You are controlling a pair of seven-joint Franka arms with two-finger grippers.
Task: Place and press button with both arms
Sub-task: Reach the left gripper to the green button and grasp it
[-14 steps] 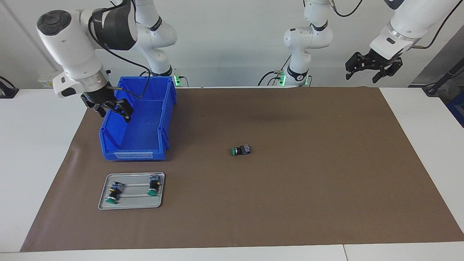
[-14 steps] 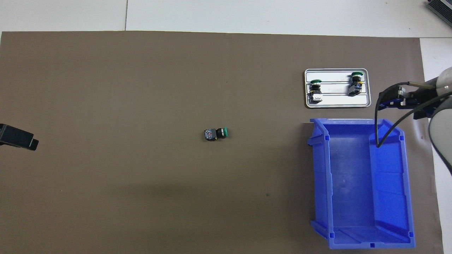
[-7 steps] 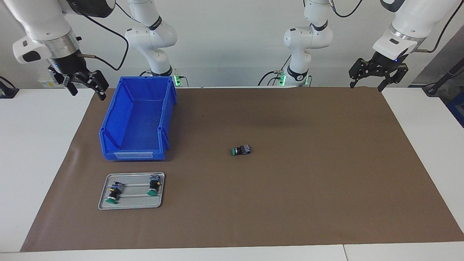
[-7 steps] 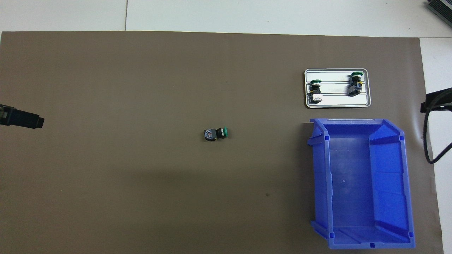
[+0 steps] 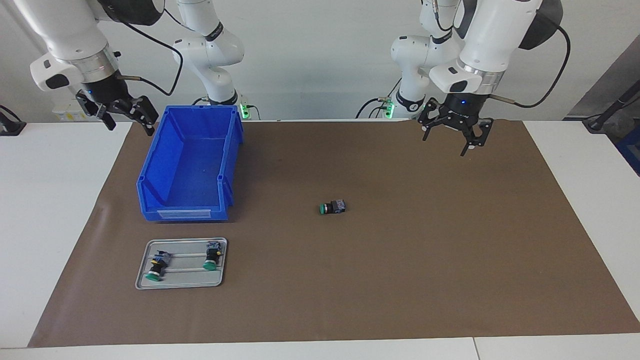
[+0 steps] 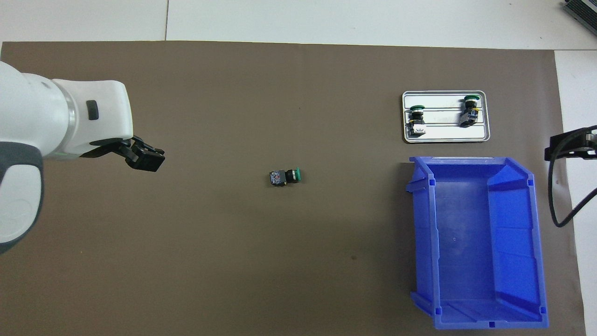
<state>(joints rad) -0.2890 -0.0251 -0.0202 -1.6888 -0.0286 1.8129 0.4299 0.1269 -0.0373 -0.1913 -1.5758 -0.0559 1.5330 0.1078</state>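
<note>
Brown mat (image 5: 400, 280) covers most of a white bench (image 5: 50, 210), seen from a high camera facing two white robot arms. Near the middle of the mat lies the button (image 5: 332, 207), tipped on its side: its green cap points toward the right arm's end of the bench and its bluish-grey block toward the left arm's end. Nothing touches it.

At the right arm's end of the mat stands an open blue bin (image 5: 190, 165), close to the robots. Just beside it, farther from the robots, sits a flat grey metal tray (image 5: 181, 284). Two more green-capped buttons (image 5: 156, 266) (image 5: 213, 256) lie on the tray, well apart from each other.

The left tool (image 5: 454, 134) hangs in the air over the mat, about midway between its near and far edges and toward the left arm's end. Its black fingers are spread wide and point downward, holding nothing. It is well apart from the loose button.

The right tool (image 5: 124, 114) hangs in the air near the end of the blue bin that faces the tray. Its fingers are also spread wide and hold nothing. A black cable (image 5: 165, 75) loops from its wrist back up the arm.
</note>
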